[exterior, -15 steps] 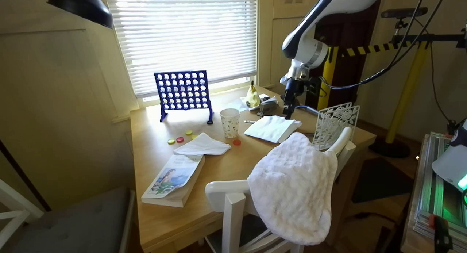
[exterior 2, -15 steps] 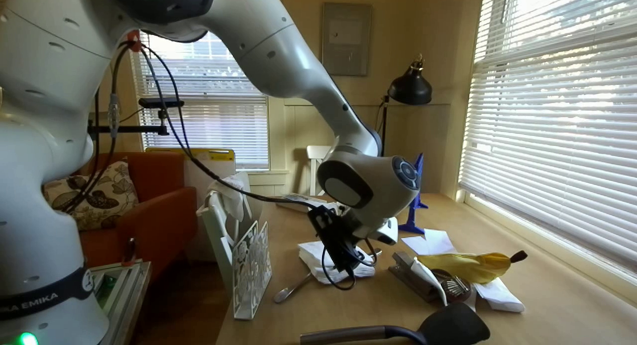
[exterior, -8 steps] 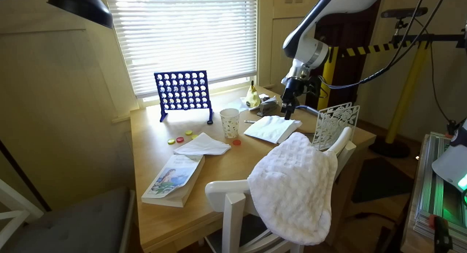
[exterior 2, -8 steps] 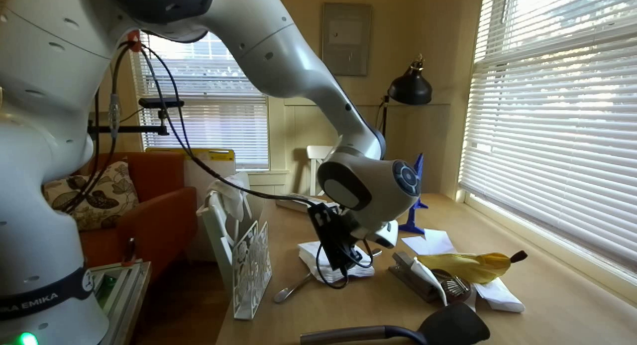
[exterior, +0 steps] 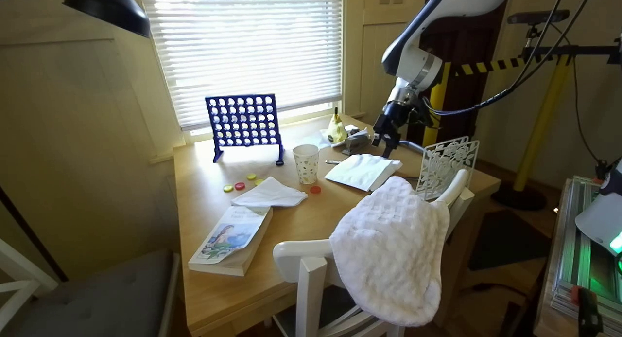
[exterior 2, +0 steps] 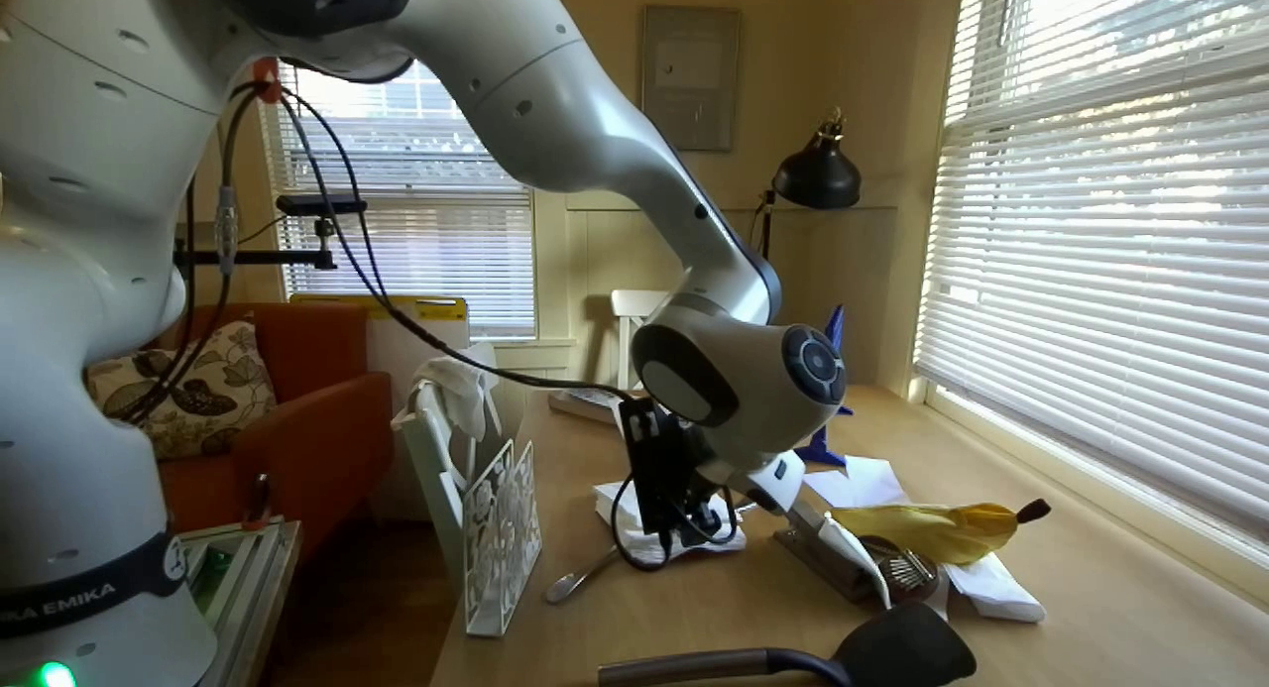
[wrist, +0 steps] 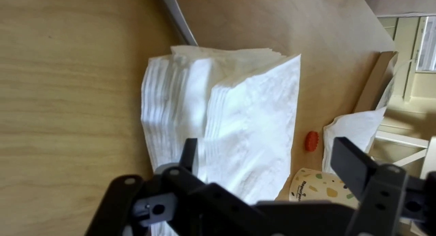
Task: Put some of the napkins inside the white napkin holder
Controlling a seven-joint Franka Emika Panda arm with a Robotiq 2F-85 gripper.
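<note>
Jaws wide apart, the tool [wrist: 267, 154] hangs by the stacked napkins [wrist: 252, 123], near the white napkin holder [exterior: 444, 164]

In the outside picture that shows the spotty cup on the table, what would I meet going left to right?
In an exterior view: black lamp, blue game board, speckled cup, stack of napkins, white napkin holder.

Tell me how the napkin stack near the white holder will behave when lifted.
The napkins will probably sag and feel light, since they look like thin, soft paper. Layers may slip apart: the uneven edges show fanned, separate sheets.
</note>
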